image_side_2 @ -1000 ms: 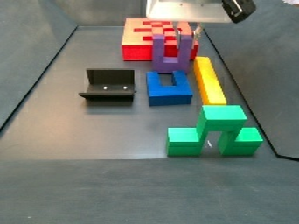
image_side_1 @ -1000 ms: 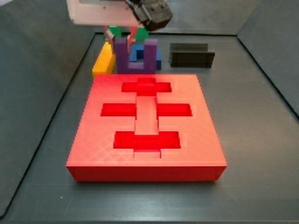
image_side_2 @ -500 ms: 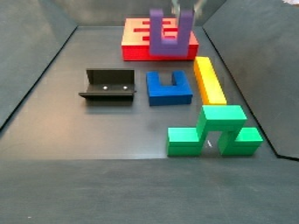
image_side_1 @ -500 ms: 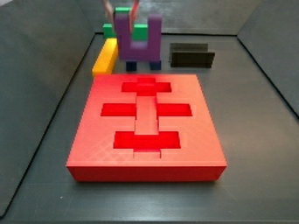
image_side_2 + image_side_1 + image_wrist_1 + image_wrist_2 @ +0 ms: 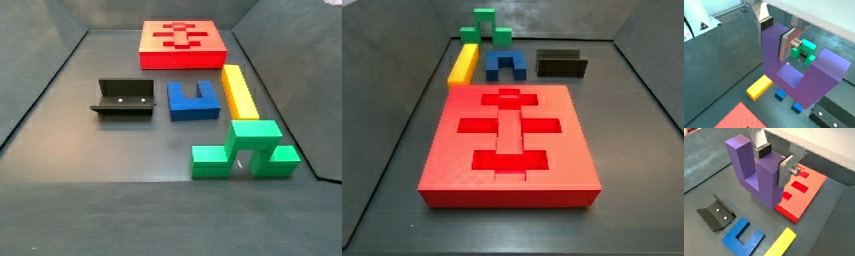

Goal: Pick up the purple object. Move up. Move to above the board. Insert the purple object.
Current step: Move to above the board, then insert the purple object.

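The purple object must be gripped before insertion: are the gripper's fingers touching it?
Touching. In both wrist views, the gripper has one prong of the purple object between its fingers, the silver plate flat against the prong's face.

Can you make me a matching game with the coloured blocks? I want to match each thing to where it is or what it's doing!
Things:
1. purple object
2. board
3. blue block
4. fixture

Places or states:
A. dark bracket on the floor beside the blue block
B. held up in the air by the pincer
C. big red slab with cross-shaped slots
D. on the floor next to the long yellow bar

Pairs: 1-B, 2-C, 3-D, 4-A
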Available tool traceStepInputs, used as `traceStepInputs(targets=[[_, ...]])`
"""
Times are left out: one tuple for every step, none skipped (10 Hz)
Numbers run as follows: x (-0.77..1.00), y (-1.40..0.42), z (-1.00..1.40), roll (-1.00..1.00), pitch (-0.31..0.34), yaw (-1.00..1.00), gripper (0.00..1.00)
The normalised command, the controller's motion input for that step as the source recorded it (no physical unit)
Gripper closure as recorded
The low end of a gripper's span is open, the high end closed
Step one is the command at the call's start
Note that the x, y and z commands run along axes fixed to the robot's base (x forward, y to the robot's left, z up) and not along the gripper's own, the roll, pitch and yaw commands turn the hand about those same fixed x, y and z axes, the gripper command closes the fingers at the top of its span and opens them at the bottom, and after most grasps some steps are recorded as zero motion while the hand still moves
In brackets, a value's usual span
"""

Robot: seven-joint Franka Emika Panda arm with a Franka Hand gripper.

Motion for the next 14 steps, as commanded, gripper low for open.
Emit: traceStepInputs(targets=[[0.58,-1.40,0.33,-0.04,0.300,0.11,1.00],[0.58,-1.40,0.33,0.04,0.309,0.10,1.00],[0.62,-1.40,0.32,0.09,0.330,0.10,1.00],[0.73,-1.40,0.34,0.04,0.296,0.04,1.00],[0.51,-0.98,0.25,0.04,0.232,0.03,1.00],[0.27,-0.51,0.13,0.06,0.158,0.02,1.00],[0.19,-0.34,0.10,0.04,0.117,0.01,1.00],[0.10,-0.18,0.06,0.04,0.058,0.01,1.00],[0.00,-0.07,-0.12,0.00,-0.007,0.00,1.00],[-0.27,-0.52,-0.76,0.10,-0.106,0.00,1.00],[-0.21,-0.73,-1.00,0.14,-0.067,0.00,1.00],[-0.23,-0.76,-1.00,0.10,-0.059,0.00,1.00],[-0.17,-0.78,-1.00,0.10,-0.054,0.00,1.00],[-0.12,-0.74,-1.00,0.08,-0.031,0.00,1.00]])
